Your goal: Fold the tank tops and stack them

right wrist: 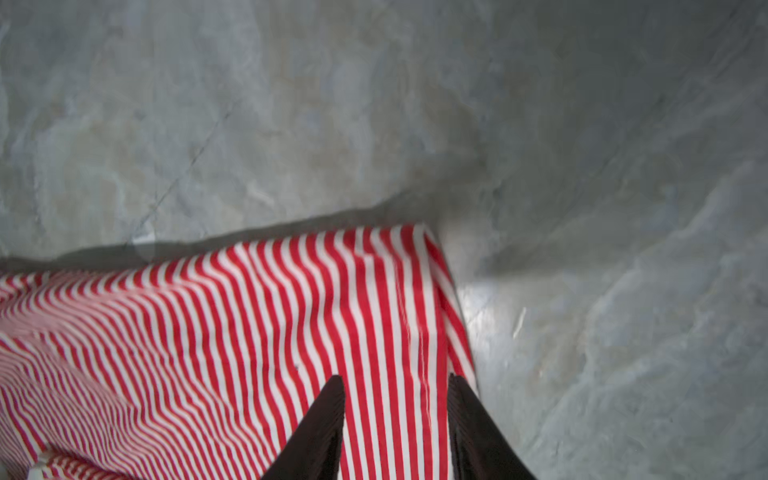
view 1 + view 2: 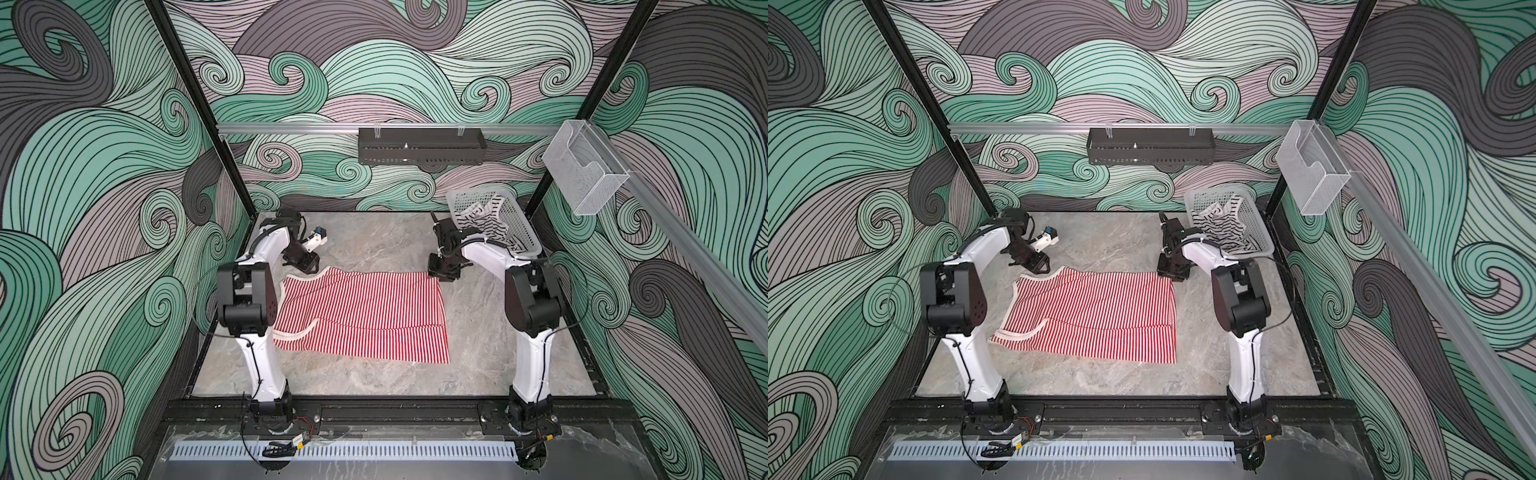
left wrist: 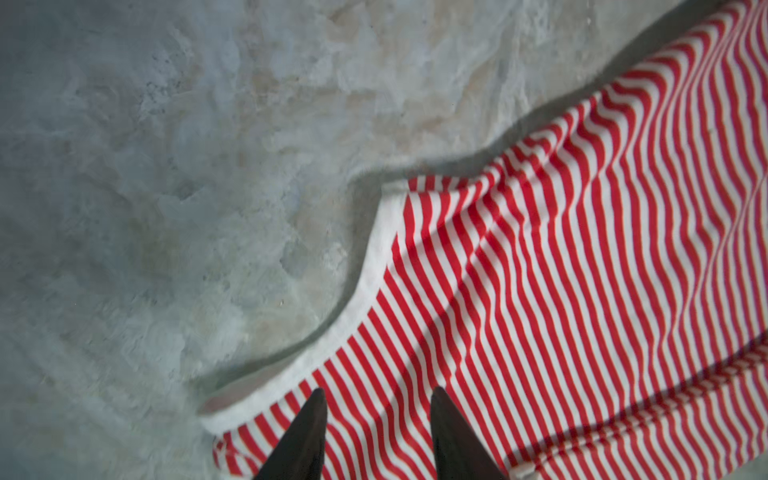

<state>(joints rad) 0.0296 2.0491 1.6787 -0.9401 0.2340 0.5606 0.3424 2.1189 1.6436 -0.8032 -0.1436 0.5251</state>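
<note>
A red-and-white striped tank top (image 2: 361,316) (image 2: 1096,311) lies flat on the marble table, its white-trimmed straps toward the left. My left gripper (image 2: 309,268) (image 3: 378,390) hovers open over the far left corner by the white armhole trim (image 3: 361,291), with nothing between its fingers. My right gripper (image 2: 442,276) (image 1: 395,377) is open over the far right corner of the same tank top (image 1: 249,332), also holding nothing. The black-striped white tank top (image 2: 484,220) (image 2: 1221,226) lies crumpled in the white basket (image 2: 519,235) at the back right.
A black shelf (image 2: 422,145) hangs on the back rail and a clear plastic holder (image 2: 584,166) on the right rail. Bare marble table (image 2: 374,241) shows behind the red top and along its front (image 2: 374,380).
</note>
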